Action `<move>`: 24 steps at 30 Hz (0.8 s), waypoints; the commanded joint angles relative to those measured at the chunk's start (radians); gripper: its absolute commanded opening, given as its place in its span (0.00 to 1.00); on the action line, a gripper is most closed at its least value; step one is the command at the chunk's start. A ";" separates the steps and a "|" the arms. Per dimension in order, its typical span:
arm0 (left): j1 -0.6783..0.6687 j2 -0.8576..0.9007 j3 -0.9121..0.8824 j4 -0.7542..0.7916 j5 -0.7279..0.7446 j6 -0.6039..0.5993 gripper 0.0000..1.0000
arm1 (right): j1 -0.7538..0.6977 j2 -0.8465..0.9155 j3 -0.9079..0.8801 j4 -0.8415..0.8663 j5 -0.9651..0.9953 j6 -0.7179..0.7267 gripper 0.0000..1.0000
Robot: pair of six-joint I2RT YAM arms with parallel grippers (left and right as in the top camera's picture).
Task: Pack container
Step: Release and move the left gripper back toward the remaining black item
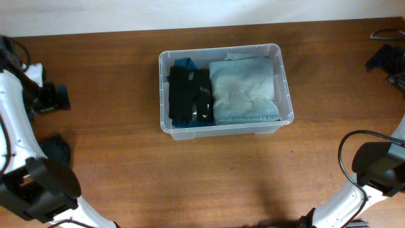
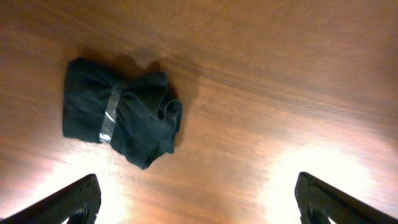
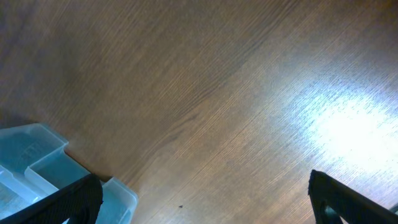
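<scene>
The clear plastic container (image 1: 282, 69) stands in the middle of the table. It holds a folded pale grey-blue garment (image 1: 243, 88) on the right and a black folded garment (image 1: 190, 95) over a blue one (image 1: 185, 63) on the left. A rolled black garment with a silver band (image 2: 118, 121) lies on the wood at the far left (image 1: 58, 149). My left gripper (image 2: 199, 199) is open and empty, above the table just short of that roll. My right gripper (image 3: 205, 196) is open and empty over bare wood. A corner of the container (image 3: 37, 162) shows at its lower left.
The wooden table top (image 1: 209, 177) runs wide around the bin. My black right gripper with a cable (image 1: 386, 60) sits at the far right edge. My black left gripper sits at the left edge.
</scene>
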 commanded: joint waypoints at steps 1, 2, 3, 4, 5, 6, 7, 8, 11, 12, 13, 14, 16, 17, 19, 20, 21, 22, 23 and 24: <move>0.002 0.008 -0.131 0.072 -0.064 -0.010 0.99 | 0.000 -0.008 -0.005 0.000 0.002 0.012 0.98; 0.002 0.008 -0.166 0.097 -0.071 -0.010 0.99 | 0.000 -0.008 -0.005 0.000 0.002 0.012 0.98; 0.002 0.008 -0.201 0.120 -0.088 -0.010 0.99 | 0.000 -0.008 -0.005 0.000 0.002 0.012 0.98; 0.002 0.008 -0.239 0.147 -0.117 -0.010 0.99 | 0.000 -0.008 -0.005 0.000 0.002 0.012 0.98; 0.002 0.008 -0.266 0.169 -0.144 -0.010 0.99 | 0.000 -0.008 -0.005 0.000 0.002 0.012 0.98; 0.002 0.008 -0.298 0.196 -0.181 -0.010 0.99 | 0.000 -0.008 -0.005 0.000 0.002 0.012 0.98; 0.003 0.008 -0.322 0.220 -0.206 -0.010 0.99 | 0.000 -0.008 -0.005 0.000 0.002 0.012 0.98; 0.003 0.008 -0.340 0.242 -0.213 -0.010 0.99 | 0.000 -0.008 -0.005 0.000 0.002 0.012 0.98; 0.002 0.008 -0.386 0.329 -0.201 -0.026 0.99 | 0.000 -0.008 -0.005 0.000 0.002 0.012 0.99; 0.002 0.008 -0.398 0.351 -0.201 -0.029 0.99 | 0.000 -0.008 -0.005 0.000 0.002 0.012 0.99; 0.002 0.008 -0.409 0.369 -0.201 -0.032 0.99 | 0.000 -0.008 -0.005 0.000 0.002 0.012 0.98; 0.002 0.008 -0.417 0.380 -0.201 -0.036 0.99 | 0.000 -0.008 -0.005 0.000 0.002 0.012 0.98; 0.002 0.008 -0.427 0.387 -0.205 -0.042 0.99 | 0.000 -0.008 -0.005 0.000 0.002 0.012 0.98; 0.002 0.008 -0.433 0.387 -0.211 -0.056 0.99 | 0.000 -0.008 -0.005 0.000 0.002 0.012 0.99; 0.004 0.008 -0.447 0.389 -0.224 -0.080 0.99 | 0.000 -0.008 -0.005 0.000 0.002 0.012 0.98; 0.006 0.008 -0.459 0.398 -0.230 -0.087 0.99 | 0.000 -0.008 -0.005 0.000 0.002 0.012 0.99; 0.007 0.008 -0.470 0.409 -0.231 -0.093 0.99 | 0.000 -0.008 -0.005 0.000 0.002 0.012 0.99; 0.010 0.008 -0.486 0.422 -0.231 -0.106 0.99 | 0.000 -0.008 -0.005 0.000 0.002 0.012 0.99; 0.013 0.008 -0.500 0.434 -0.230 -0.119 0.99 | 0.000 -0.008 -0.005 0.000 0.002 0.012 0.99; 0.016 0.008 -0.517 0.451 -0.231 -0.136 0.99 | 0.000 -0.008 -0.005 0.000 0.002 0.012 0.98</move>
